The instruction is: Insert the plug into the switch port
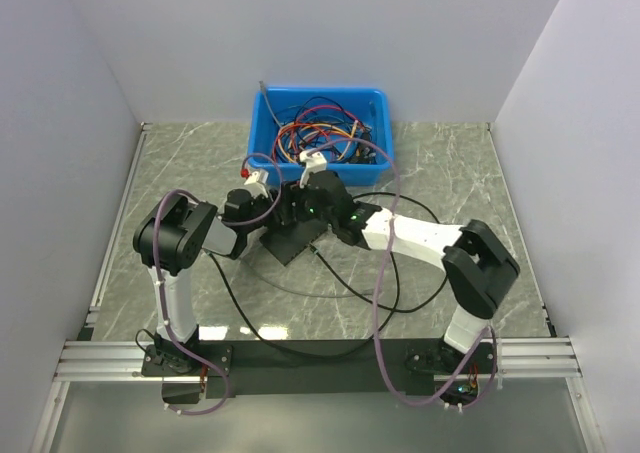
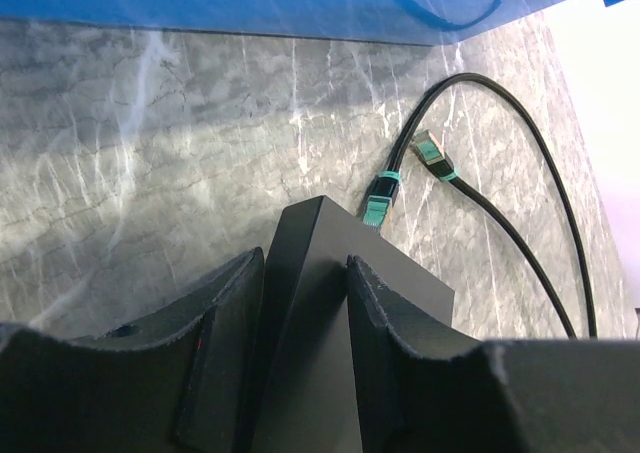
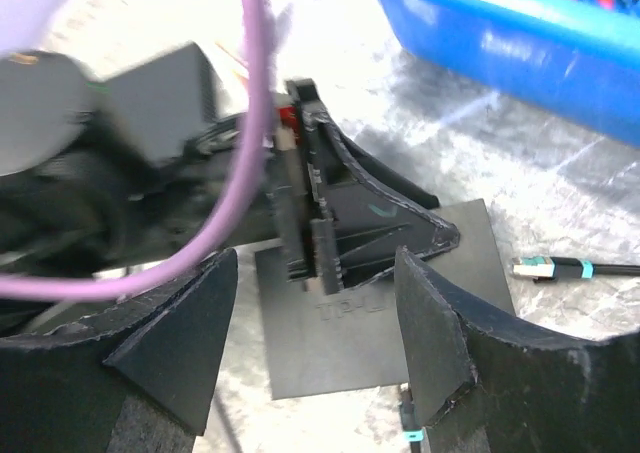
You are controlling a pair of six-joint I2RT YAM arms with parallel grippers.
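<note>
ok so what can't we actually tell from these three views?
- Switch ports: in no view. Top external, the left gripper and right gripper cover only the switch's far part; wrist views show only its top.
- Plug at the switch's edge: seated or merely touching, cannot tell. Left wrist, the edge hides its tip.
- Loose plug: too small to find in top external.
- Left arm: blurred, right wrist's left side.

Overhead plus two close wrist views, switch [image 2: 305, 303] apparently shared.
</note>
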